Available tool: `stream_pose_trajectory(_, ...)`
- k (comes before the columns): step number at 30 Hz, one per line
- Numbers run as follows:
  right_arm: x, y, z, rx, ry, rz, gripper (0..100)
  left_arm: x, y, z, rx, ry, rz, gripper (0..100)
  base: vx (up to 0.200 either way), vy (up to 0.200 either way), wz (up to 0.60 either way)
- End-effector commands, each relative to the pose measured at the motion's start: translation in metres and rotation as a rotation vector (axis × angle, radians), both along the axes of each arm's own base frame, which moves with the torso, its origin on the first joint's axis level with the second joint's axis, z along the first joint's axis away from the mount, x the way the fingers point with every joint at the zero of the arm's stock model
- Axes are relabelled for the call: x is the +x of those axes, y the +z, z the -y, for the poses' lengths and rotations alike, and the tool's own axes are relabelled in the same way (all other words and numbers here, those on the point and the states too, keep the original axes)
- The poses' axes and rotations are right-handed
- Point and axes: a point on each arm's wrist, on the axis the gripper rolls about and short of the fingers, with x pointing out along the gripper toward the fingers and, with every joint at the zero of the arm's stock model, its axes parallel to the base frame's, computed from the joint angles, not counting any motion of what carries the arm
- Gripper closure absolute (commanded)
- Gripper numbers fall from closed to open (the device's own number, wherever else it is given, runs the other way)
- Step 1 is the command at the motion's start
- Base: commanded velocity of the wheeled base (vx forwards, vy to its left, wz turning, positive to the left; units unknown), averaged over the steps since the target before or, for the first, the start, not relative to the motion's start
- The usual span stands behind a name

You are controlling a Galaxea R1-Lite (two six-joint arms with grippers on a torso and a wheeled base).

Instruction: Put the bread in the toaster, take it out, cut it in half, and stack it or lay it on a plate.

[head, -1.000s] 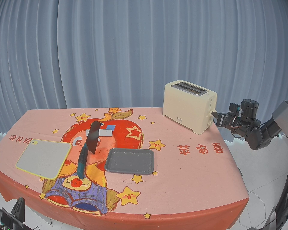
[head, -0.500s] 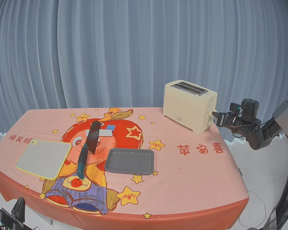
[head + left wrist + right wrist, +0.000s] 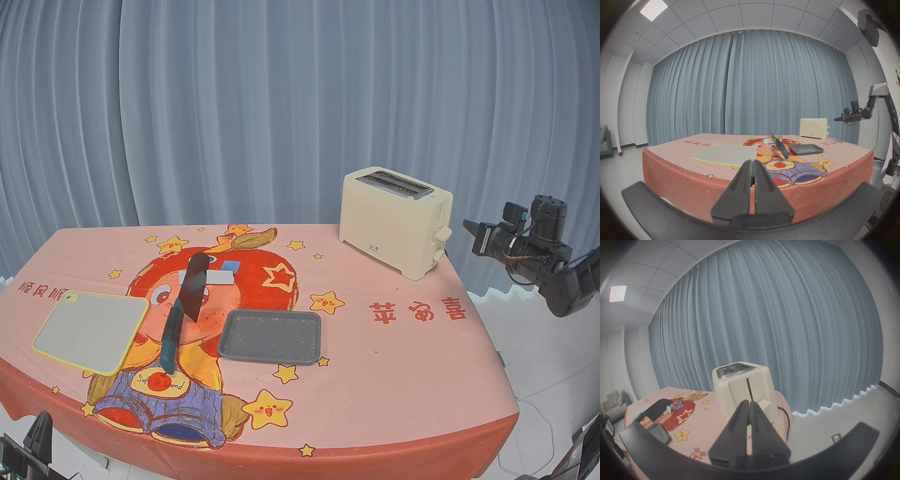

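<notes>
Right fingers (image 3: 739,419) are clenched on nothing, off the counter's (image 3: 400,350) 3 o'clock edge. The toaster (image 3: 394,219) lever (image 3: 442,234) lies near them toward 9 o'clock, so this arm is nearer. Left fingers (image 3: 742,178) are clenched too, low at 7 o'clock. Bread seems sunk in the slots (image 3: 394,183), though I cannot be sure. The grey plate (image 3: 270,337) bears only specks.

Backdrop: blue-grey pleated curtain (image 3: 250,106) spans the far wall.
Ceiling: white tiles (image 3: 756,12), one lit panel (image 3: 653,9).
Floor: pale, glossy (image 3: 618,187).
Corner: sofa (image 3: 614,401) beside white wall (image 3: 631,103).
</notes>
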Motion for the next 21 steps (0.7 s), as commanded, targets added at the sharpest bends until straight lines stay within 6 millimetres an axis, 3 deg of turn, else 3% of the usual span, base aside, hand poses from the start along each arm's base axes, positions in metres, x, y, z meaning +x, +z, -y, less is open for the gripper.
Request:
stream_pose_trajectory(1, -0.048, 0.026, 0.005, 0.005, -0.002, 0.049, 100, 0.001, -0.005, 0.000, -0.001, 0.000, -0.019, 100, 0.000, 0.000, 0.00)
stream_pose_trajectory(4, -0.075, 0.029, 0.010, -0.002, -0.014, 0.049, 100, 0.001, -0.005, 0.000, -0.001, 0.000, -0.019, 100, 0.000, 0.000, 0.00)
stream_pose_trajectory(5, -0.075, 0.029, 0.010, -0.002, -0.014, 0.049, 100, 0.001, -0.005, 0.000, -0.001, 0.000, -0.019, 100, 0.000, 0.000, 0.00)
stream_pose_trajectory(6, -0.090, 0.033, 0.013, -0.002, -0.027, 0.059, 100, 0.001, -0.005, 0.000, -0.001, 0.000, -0.019, 100, 0.000, 0.000, 0.00)
stream_pose_trajectory(7, -0.090, 0.033, 0.013, -0.002, -0.027, 0.059, 100, 0.001, -0.005, 0.000, -0.001, 0.000, -0.019, 100, 0.000, 0.000, 0.00)
stream_pose_trajectory(11, -0.130, 0.026, 0.018, -0.009, -0.053, 0.040, 100, 0.001, -0.005, 0.000, -0.001, 0.000, -0.019, 100, 0.000, 0.000, 0.00)
stream_pose_trajectory(18, -0.152, 0.030, 0.024, -0.004, -0.072, 0.072, 100, 0.001, -0.005, 0.000, -0.001, 0.002, -0.019, 100, 0.000, 0.000, 0.00)
stream_pose_trajectory(21, -0.162, 0.020, 0.025, -0.001, -0.076, 0.038, 100, 0.001, -0.005, 0.000, -0.001, 0.000, -0.019, 100, 0.000, 0.000, 0.00)
